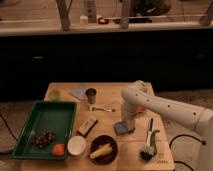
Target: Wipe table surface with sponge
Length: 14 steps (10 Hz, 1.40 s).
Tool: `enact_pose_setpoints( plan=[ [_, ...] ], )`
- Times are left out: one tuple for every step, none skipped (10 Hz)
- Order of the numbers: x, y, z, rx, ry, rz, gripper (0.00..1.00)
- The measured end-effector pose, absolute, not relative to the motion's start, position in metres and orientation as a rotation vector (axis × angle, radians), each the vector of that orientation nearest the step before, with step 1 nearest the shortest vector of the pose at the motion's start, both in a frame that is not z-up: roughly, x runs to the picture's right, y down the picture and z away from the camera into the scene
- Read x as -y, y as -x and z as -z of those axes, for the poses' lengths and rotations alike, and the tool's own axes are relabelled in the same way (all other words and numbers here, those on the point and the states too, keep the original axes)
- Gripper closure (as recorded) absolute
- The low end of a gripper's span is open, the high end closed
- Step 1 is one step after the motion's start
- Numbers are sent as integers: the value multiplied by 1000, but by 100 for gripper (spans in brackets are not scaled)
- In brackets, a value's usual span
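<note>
The blue sponge (121, 128) lies flat on the light tan wooden table surface (112, 102), right of centre near the front. My gripper (125, 121) points down from the white arm (165, 107) that reaches in from the right. It is shut on the sponge and presses it against the tabletop. The gripper hides the sponge's far edge.
A green tray (47, 116) holding grapes (42, 138) stands at the left. In front are a dark block (87, 126), a white bowl (76, 145), an orange fruit (59, 149) and a dark bowl with yellow food (102, 149). A brush (149, 142) lies at the right. A metal cup (91, 95), a spoon (102, 109) and a folded cloth (77, 91) are at the back.
</note>
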<state>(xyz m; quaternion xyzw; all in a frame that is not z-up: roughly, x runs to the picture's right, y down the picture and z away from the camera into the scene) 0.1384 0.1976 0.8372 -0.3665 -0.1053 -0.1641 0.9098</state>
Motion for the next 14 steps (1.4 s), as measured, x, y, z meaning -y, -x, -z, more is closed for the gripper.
enact_pose_setpoints(
  plan=[
    [-192,-145,-843,201,752,319,100],
    [-186,-147,-848,193,747,309,100],
    [-176,-146,-858,188,740,297,100],
    [-170,-144,-863,191,737,297,100],
    [-165,-138,-867,201,733,295,100],
    [-163,-132,-869,216,732,294,100],
    [-163,-125,-869,234,733,292,100],
    [-162,-118,-870,252,733,294,100],
    [-161,-117,-871,260,731,295,100],
    [-161,-117,-871,260,731,295,100],
    [-161,-118,-871,259,731,294,100],
    [-161,-118,-871,260,730,294,100],
    [-161,-117,-871,260,731,295,100],
    [-161,-117,-871,260,731,295,100]
  ],
)
